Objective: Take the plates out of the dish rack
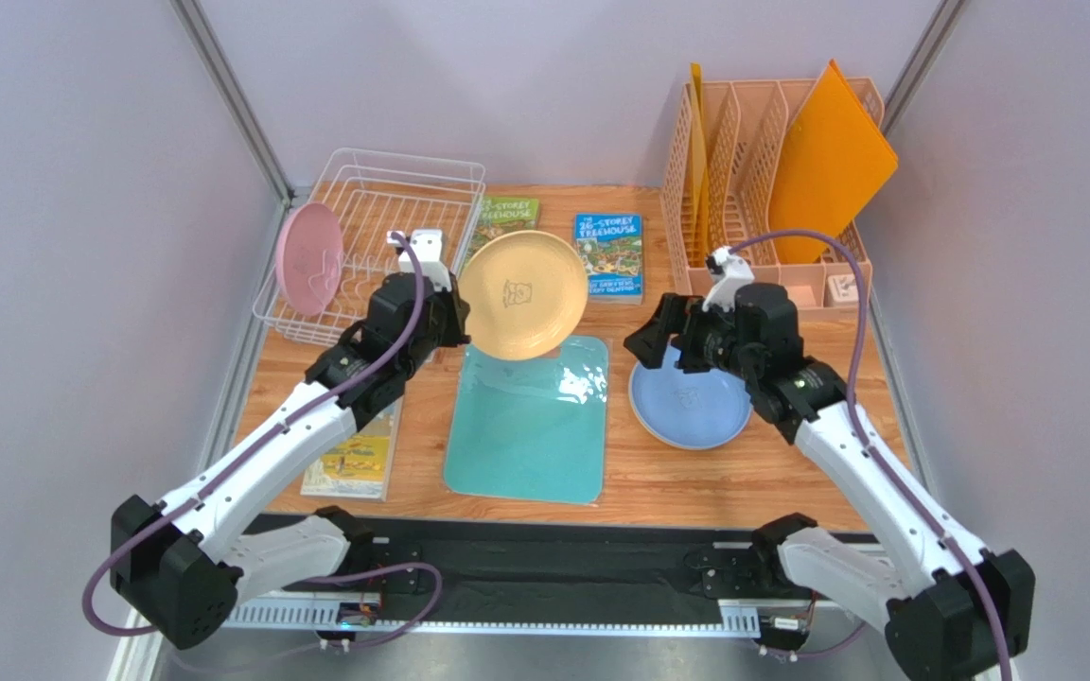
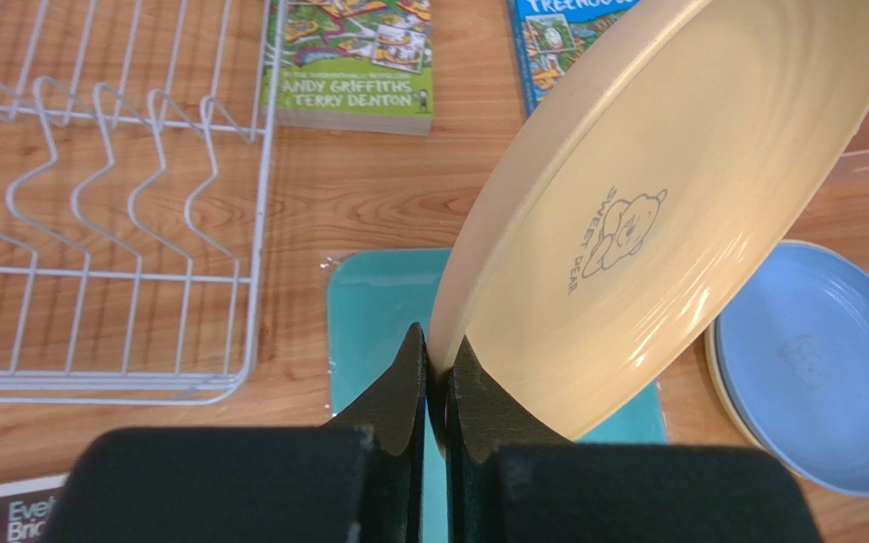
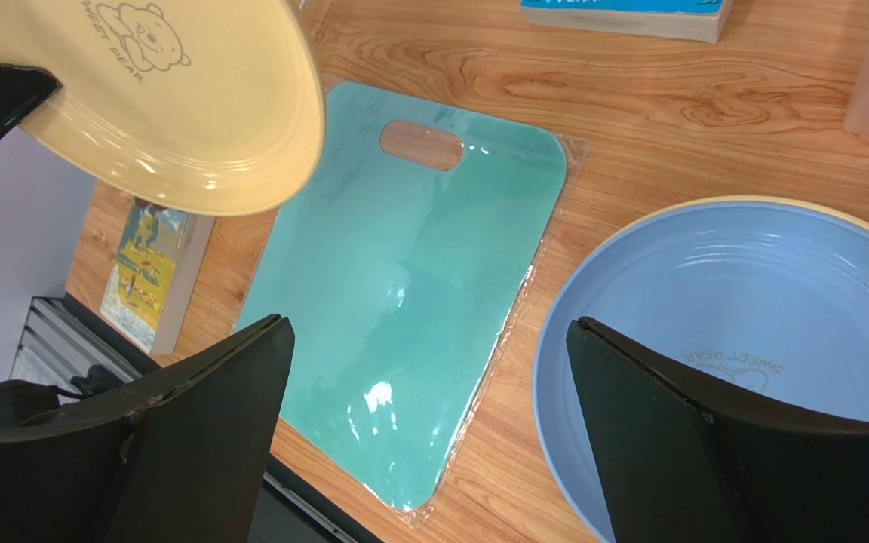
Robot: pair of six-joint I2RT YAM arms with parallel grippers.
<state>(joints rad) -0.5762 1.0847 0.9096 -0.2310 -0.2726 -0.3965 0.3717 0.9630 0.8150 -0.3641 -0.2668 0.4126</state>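
My left gripper (image 1: 451, 305) is shut on the rim of a tan-yellow plate (image 1: 522, 294) and holds it tilted in the air above the far end of the teal board. In the left wrist view the jaws (image 2: 437, 345) pinch the plate's (image 2: 654, 215) lower edge. A pink plate (image 1: 309, 258) stands upright at the left end of the white wire dish rack (image 1: 409, 178). A blue plate (image 1: 690, 405) lies flat on the table with a tan-yellow rim (image 3: 745, 201) showing under it. My right gripper (image 1: 662, 341) is open and empty over the blue plate's (image 3: 745, 306) left edge (image 3: 426, 328).
A teal board (image 1: 530, 426) lies flat at the centre. Two books (image 1: 505, 213) (image 1: 609, 256) lie behind it and another (image 1: 352, 461) at the left front. A peach slatted organizer (image 1: 736, 170) with orange boards (image 1: 828, 163) stands at the back right.
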